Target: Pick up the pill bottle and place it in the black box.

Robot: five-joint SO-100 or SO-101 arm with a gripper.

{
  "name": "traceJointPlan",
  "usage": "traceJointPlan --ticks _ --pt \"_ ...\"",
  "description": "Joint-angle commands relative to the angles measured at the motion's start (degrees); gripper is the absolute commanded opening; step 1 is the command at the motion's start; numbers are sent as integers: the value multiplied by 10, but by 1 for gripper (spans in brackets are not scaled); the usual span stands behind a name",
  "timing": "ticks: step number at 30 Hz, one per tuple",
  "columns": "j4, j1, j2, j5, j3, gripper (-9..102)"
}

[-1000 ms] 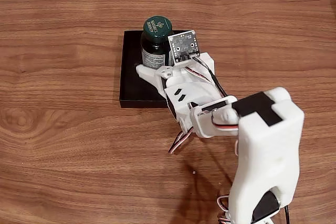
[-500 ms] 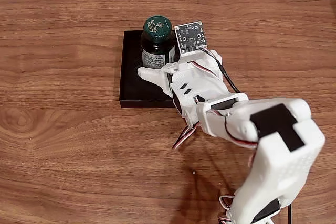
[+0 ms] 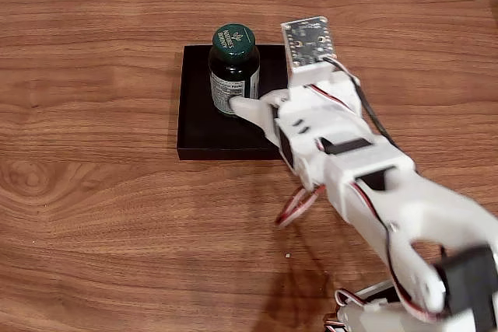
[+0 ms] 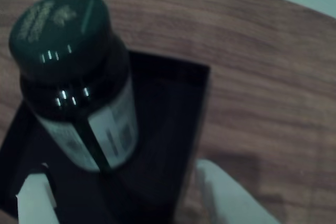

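The pill bottle [image 3: 233,68], dark brown with a green cap and a white label, stands upright in the black box [image 3: 194,126] in the fixed view. My white gripper [image 3: 261,100] is just right of the bottle, open, with one fingertip close to the bottle's lower side. In the wrist view the pill bottle [image 4: 73,77] stands on the black box [image 4: 168,129] floor ahead of my gripper [image 4: 131,203]. The white fingers [image 4: 231,198] stand wide apart at the bottom edge with nothing held between them.
The box rests on a brown wooden table [image 3: 93,215]. My arm stretches from the lower right corner up to the box, with loose red and white wires [image 3: 296,207] hanging under it. Bare wood lies to the left and front.
My arm has swung to the right and drawn back a little from the bottle. The bottle stays upright in the box where it was.
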Motion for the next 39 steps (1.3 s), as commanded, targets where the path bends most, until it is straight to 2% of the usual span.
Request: traceJointPlan --ticks 1,7,10,18,27,35,39 --pt "51 17 139 8 19 30" --pt "156 53 221 4 39 26" --pt "184 66 255 3 59 25" --pt "190 76 355 -5 153 25" --pt "238 104 430 -28 191 25" --pt "216 119 490 -18 268 25" --pt "234 126 503 -33 269 25"
